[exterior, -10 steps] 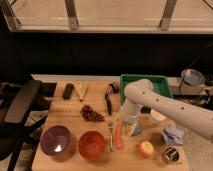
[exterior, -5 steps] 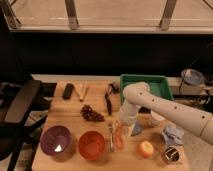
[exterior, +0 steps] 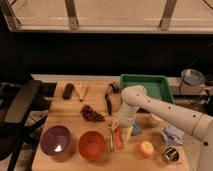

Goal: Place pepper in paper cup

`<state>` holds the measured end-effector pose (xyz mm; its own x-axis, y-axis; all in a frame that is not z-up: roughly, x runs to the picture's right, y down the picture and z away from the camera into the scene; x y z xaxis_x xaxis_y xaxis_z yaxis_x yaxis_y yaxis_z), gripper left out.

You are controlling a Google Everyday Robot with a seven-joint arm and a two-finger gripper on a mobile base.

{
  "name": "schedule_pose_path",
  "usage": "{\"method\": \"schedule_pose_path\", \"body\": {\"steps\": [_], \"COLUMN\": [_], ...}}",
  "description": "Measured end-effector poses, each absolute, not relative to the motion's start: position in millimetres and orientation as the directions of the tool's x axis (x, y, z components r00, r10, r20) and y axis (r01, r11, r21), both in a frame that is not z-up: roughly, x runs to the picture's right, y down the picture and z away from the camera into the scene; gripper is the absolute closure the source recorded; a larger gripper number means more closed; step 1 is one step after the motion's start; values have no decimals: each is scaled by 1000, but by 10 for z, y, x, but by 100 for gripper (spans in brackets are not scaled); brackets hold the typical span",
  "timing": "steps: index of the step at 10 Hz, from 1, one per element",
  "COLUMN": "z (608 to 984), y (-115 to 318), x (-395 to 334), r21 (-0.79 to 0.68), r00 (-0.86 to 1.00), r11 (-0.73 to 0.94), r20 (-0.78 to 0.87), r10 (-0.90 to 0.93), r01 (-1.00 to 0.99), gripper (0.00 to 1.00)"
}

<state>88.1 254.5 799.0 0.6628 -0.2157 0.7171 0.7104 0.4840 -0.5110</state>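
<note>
gripper [exterior: 120, 128] low over table, open | pepper [exterior: 118, 138] on the table right under it | paper cup [exterior: 154, 120] near its right, contents hidden | orange bowl [exterior: 92, 145] left of it

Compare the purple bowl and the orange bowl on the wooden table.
The round purple bowl sits leftmost; the round orange bowl stands right of it, nearer the slim orange-red pepper. The purple bowl shows a bright glint inside; the orange bowl does not. Both are upright and similar-sized. The tool is over the pepper.
</note>
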Motion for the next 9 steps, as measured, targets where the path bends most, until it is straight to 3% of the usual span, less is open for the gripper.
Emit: {"method": "schedule_pose_path", "body": {"steps": [5, 6, 9], "z": [8006, 7982, 7768], "y": [2617, 2587, 2188], "x": [971, 1002, 1112], "r21": [-522, -520, -494], "r00": [661, 665, 681], "r11": [481, 494, 590], "r20": [729, 727, 720], "r10": [-178, -173, -135], "r01": [705, 697, 639], "gripper": [94, 99, 100]}}
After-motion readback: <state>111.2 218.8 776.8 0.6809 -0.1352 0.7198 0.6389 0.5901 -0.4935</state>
